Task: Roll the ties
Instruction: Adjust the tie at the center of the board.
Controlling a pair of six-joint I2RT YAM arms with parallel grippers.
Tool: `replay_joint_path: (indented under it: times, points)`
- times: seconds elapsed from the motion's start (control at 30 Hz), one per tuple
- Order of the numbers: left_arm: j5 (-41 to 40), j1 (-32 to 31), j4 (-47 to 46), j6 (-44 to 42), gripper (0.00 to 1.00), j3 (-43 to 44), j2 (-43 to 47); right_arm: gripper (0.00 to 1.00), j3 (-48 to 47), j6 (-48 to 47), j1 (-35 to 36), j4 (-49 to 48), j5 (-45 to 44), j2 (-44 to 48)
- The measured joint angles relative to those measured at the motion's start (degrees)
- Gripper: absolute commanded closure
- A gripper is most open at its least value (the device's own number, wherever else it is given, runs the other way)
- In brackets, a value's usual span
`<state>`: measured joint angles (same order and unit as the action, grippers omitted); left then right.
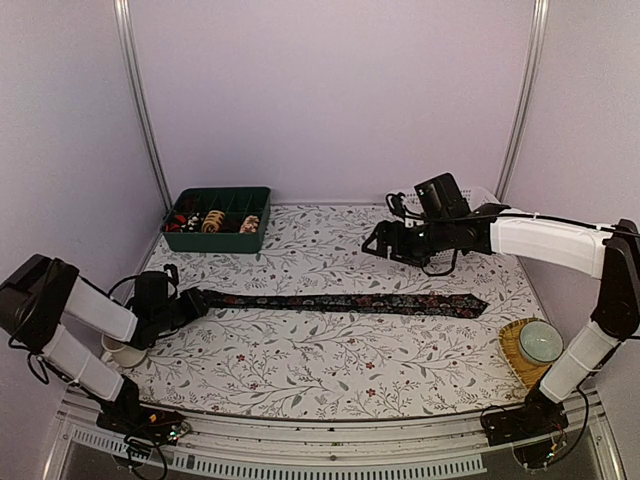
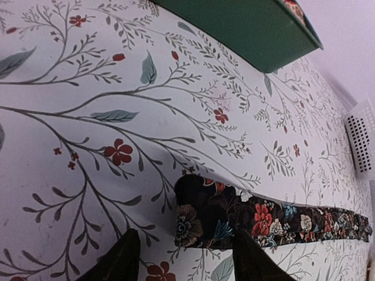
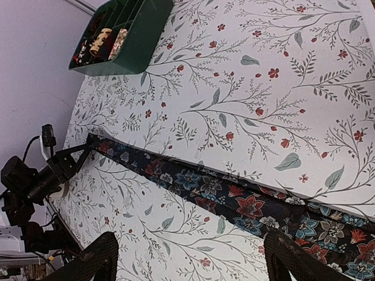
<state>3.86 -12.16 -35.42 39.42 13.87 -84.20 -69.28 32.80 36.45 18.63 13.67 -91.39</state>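
Tie (image 1: 340,302) lies flat, unrolled, left to right across the patterned table (image 1: 300,370) in the top view. Left gripper (image 1: 190,305) is at its narrow left end. Right gripper (image 1: 378,243) is raised behind the tie, apart from it. Rolled ties (image 1: 212,221) sit in the green tray (image 1: 215,240), back left. Left wrist view: fingers (image 2: 123,260) spread, tie end (image 2: 199,216) just ahead between them, not pinched. Right wrist view: jaws wide open, empty, tie below on the table.

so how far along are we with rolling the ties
Done: a few rolled ties sit in the green tray. In hand: one dark floral tie lies flat, its narrow end at the open left tool, not yet coiled. Left: roll its whole length; the right tool hovers open.
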Motion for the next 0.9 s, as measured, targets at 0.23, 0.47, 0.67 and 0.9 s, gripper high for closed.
replay_joint_path:
  times: [0.23,0.47,0.67,0.9]
  points:
    - [0.2,-1.0,-11.2,5.6,0.51,-1.0,-6.2,0.14,0.0,0.3,0.4,-1.3,0.3,-0.1]
    - [0.0,-3.6,-20.2,9.8,0.72,-1.5,-12.0,0.14,0.0,0.4,0.7,-1.9,0.3,-0.1]
    - [-1.4,-5.3,-22.3,11.1,0.99,-2.3,-14.1,0.14,0.0,0.4,0.7,-2.2,0.4,-0.4]
    - [-5.4,-7.4,-15.5,6.7,1.00,0.4,-12.0,0.14,-4.2,0.3,2.8,-2.3,1.5,-5.8]
